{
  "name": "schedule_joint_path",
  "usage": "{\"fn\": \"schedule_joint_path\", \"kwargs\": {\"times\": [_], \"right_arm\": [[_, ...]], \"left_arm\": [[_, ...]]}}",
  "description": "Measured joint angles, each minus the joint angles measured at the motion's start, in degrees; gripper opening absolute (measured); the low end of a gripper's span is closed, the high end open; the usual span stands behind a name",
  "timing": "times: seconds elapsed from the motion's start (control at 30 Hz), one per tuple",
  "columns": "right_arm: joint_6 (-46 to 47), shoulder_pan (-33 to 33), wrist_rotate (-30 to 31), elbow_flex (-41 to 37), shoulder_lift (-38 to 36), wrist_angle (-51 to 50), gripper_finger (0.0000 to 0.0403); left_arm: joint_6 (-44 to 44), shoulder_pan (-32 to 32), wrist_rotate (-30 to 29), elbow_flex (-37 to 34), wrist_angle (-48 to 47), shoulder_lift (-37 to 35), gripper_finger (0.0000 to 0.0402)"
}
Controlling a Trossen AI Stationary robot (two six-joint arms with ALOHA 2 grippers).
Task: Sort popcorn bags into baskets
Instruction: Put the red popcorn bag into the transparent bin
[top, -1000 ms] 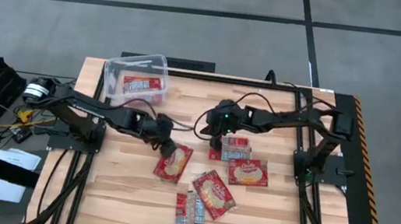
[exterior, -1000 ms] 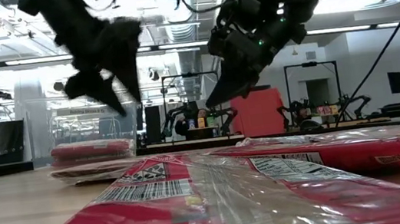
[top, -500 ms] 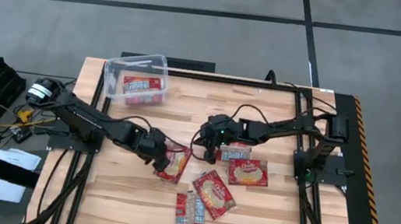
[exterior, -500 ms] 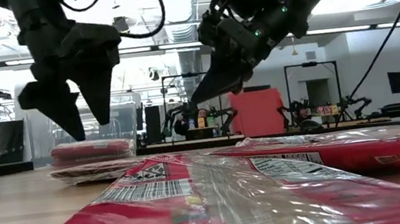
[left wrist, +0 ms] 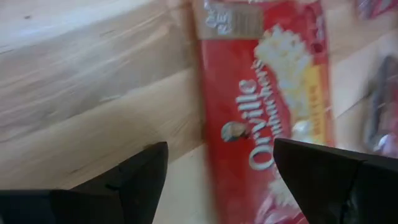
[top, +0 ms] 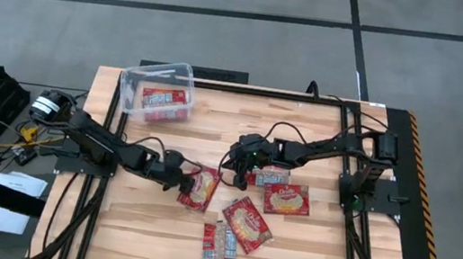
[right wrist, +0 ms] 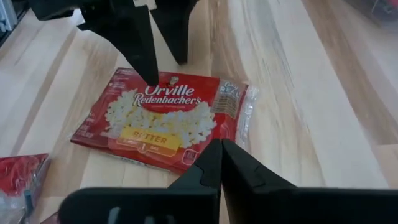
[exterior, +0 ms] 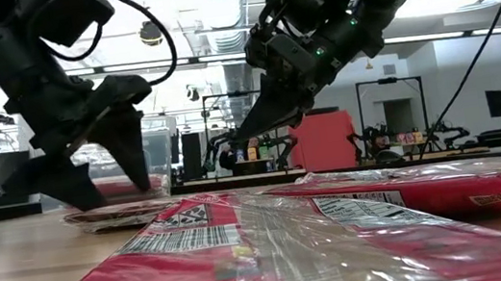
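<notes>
Centrally on the wooden surface (top: 289, 237) a red popcorn bag (top: 199, 188) with a yellow-cream popcorn picture is seen lying flat, and the left pincer (top: 181, 180) is lowered over its left edge with the fingers spread wide apart, one on each side of the bag's end, as the left wrist view shows; nothing is clamped between them. Just to the right, the right pincer (top: 237, 170) is held above the boards with its fingers pressed together and empty, pointing toward the same bag, which is shown label-up in the right wrist view (right wrist: 163, 118). More bags are spread to the right and nearer: two (top: 280, 191) beside the right arm, one tilted bag (top: 246, 223) nearer, and one with bluish-white panels (top: 219, 248) at the near edge. At the far left corner a clear tub (top: 134, 89) is placed, with at least one bag (top: 165, 102) lying inside it. In the low view the nearest bags (exterior: 274, 244) fill the foreground.
</notes>
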Motion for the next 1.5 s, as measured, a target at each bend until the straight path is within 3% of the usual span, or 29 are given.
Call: {"fn": "schedule_joint_path", "kwargs": {"times": [0.2, 0.4, 0.83, 1.23, 1.5], "right_arm": [[-0.23, 0.96, 0.04, 0.00, 0.00, 0.81, 0.0017], [1.79, 1.82, -0.15, -0.02, 3.31, 3.48, 0.0032], [2.62, 3.09, -5.09, 0.00, 5.32, 4.40, 0.0023], [1.46, 5.49, -17.42, 0.17, 9.08, 4.48, 0.0011], [-1.30, 8.35, -10.27, 0.20, 9.35, 6.18, 0.0018]], "left_arm": [[-0.02, 0.00, 0.15, -1.03, 2.62, 1.57, 0.0286], [0.58, -0.12, 1.93, -1.05, 13.91, 6.74, 0.0286], [-0.54, -0.72, 5.52, -1.03, 24.24, 13.10, 0.0286], [2.80, 0.26, 8.85, -1.07, 25.09, 13.16, 0.0286], [1.73, -0.10, 8.28, -1.20, 26.55, 13.22, 0.0286]]}}
